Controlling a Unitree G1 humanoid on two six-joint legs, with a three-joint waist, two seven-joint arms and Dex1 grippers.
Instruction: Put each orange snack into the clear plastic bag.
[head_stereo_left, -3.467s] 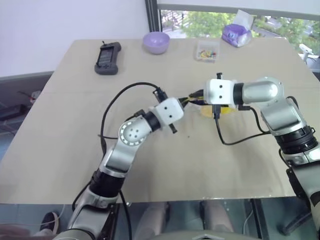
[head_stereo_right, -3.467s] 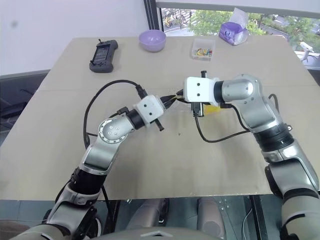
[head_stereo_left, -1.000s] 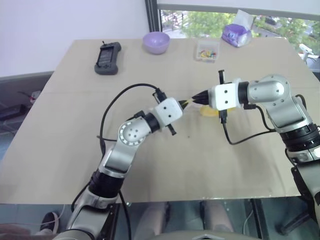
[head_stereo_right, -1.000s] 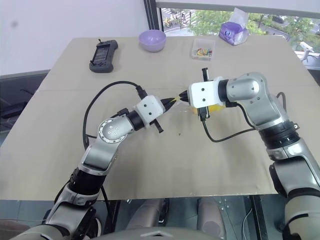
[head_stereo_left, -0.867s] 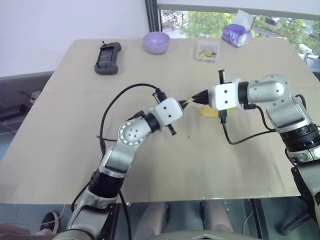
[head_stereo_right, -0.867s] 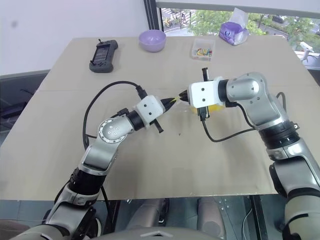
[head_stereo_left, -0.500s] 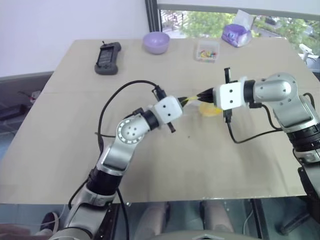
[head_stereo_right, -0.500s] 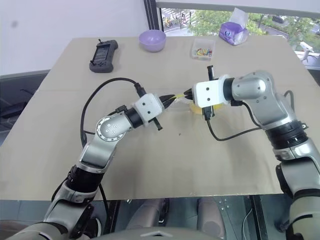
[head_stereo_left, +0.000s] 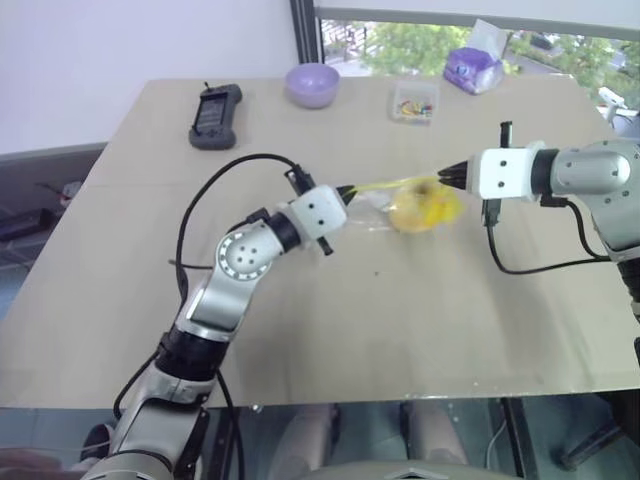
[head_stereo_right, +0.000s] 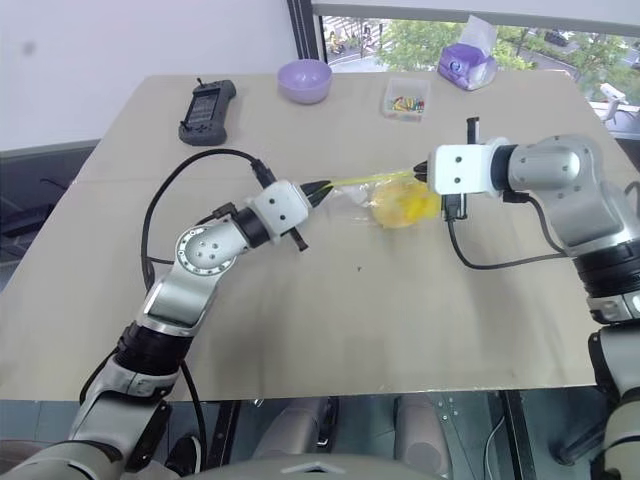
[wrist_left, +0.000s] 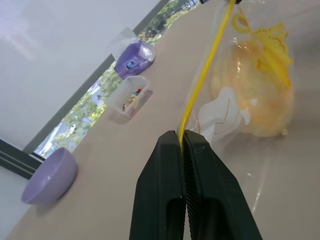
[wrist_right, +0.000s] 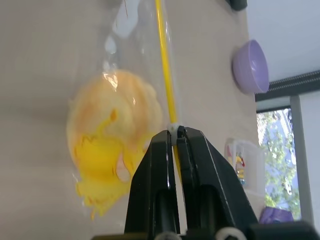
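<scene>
the orange snack (head_stereo_left: 415, 209), a rounded golden bun, sits inside the clear plastic bag (head_stereo_left: 400, 203), seen through the film with the bag's yellow print lying across it. the bag hangs above the middle of the table (head_stereo_left: 330, 330), its yellow seal strip (head_stereo_left: 385, 185) pulled into a taut line between the two arms, the weighted pouch sagging below that line; whether its bottom rests on the tabletop cannot be told. the left gripper (head_stereo_left: 340, 191) has its two black fingers pressed together on one end of the strip, and the left wrist view shows the yellow line running straight out from between its fingertips toward the bun. the right gripper (head_stereo_left: 452, 176) is likewise clamped flat on the other end of the strip, with the bun bulging just below it in the right wrist view. so the one snack in sight looks already bagged, and the step in hand seems to be stretching or closing the mouth rather than loading; whether the seal is actually pressed shut along its length cannot be told. no further orange snack lies on the table, so little appears left beyond finishing the seal and setting the bag down. farther back stand a purple bowl (head_stereo_left: 312, 84), a black handheld device (head_stereo_left: 215, 115), a small clear box (head_stereo_left: 415, 102) of colourful bits and a purple pack (head_stereo_left: 472, 70).
</scene>
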